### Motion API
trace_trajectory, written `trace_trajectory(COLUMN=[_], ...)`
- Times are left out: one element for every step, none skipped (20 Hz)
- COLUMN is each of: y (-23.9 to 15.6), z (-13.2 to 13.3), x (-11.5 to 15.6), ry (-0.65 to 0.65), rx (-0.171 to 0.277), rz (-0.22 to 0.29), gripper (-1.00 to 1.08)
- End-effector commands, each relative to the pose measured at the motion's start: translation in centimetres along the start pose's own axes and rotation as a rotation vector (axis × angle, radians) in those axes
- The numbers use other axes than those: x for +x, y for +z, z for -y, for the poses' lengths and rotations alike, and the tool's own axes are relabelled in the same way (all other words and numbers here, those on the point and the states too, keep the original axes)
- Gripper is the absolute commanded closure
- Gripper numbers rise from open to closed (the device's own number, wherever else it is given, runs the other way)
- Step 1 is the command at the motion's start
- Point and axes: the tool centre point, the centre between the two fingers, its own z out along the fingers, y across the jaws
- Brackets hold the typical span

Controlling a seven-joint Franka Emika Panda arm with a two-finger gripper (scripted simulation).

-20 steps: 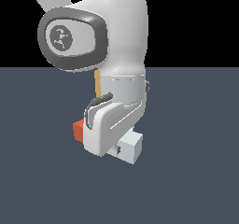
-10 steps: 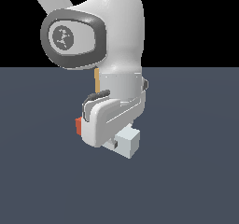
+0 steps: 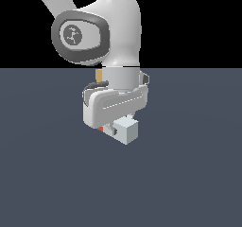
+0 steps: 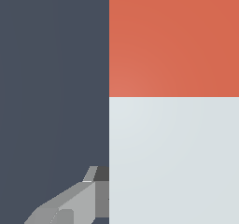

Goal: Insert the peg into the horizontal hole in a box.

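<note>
My gripper (image 3: 115, 129) is shut on the peg, held above the dark floor under the big white arm. The peg's white end (image 3: 126, 129) faces the exterior camera. Only a sliver of its red-orange half (image 3: 100, 128) shows beside the hand. In the wrist view the peg fills one side, red-orange half (image 4: 173, 40) over white half (image 4: 173, 162), with one grey finger (image 4: 77, 200) against the white part. A thin tan strip of the box (image 3: 99, 74) peeks out behind the arm. The hole is hidden.
The white arm link (image 3: 113, 37) with its dark grey joint cap (image 3: 78, 37) blocks most of the scene behind it. Dark grey floor (image 3: 189, 174) spreads all round.
The hand has moved away from the camera with the peg and turned it. The red end has swung almost out of sight behind the hand, and the white end now faces the camera.
</note>
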Motion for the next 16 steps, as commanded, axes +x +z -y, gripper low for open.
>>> trace_trajectory(y=[-0.6, -0.7, -0.9, -1.0, -1.2, -1.4, -1.5, -1.7, -1.8, -2.0, -2.1, -2.3, -2.4, -2.6, -2.7, -2.8], z=[-1.1, -1.5, -2.0, -2.4, -2.9, -3.3, -3.8, -4.2, -4.7, -5.2, -5.7, -6.2, -6.6, -7.1, -7.5, -7.9], x=[0.8, 1.1, 1.5, 1.8, 2.1, 2.4, 2.7, 2.9, 3.2, 3.4, 3.7, 3.9, 4.1, 4.3, 4.4, 4.6], ry=[0.050, 0.070, 0.090, 0.111, 0.131, 0.151, 0.171, 0.191, 0.211, 0.232, 0.252, 0.271, 0.290, 0.307, 0.324, 0.339], rx=[-0.003, -0.003, -0.003, -0.003, -0.003, -0.003, -0.003, -0.003, -0.003, -0.003, -0.003, -0.004, -0.004, -0.004, -0.004, -0.004], rz=[0.003, 0.003, 0.003, 0.003, 0.003, 0.003, 0.003, 0.003, 0.003, 0.003, 0.003, 0.003, 0.003, 0.003, 0.003, 0.003], gripper=[1.08, 1.08, 1.08, 1.08, 1.08, 1.08, 1.08, 1.08, 1.08, 1.08, 1.08, 1.08, 1.08, 1.08, 1.08, 1.08])
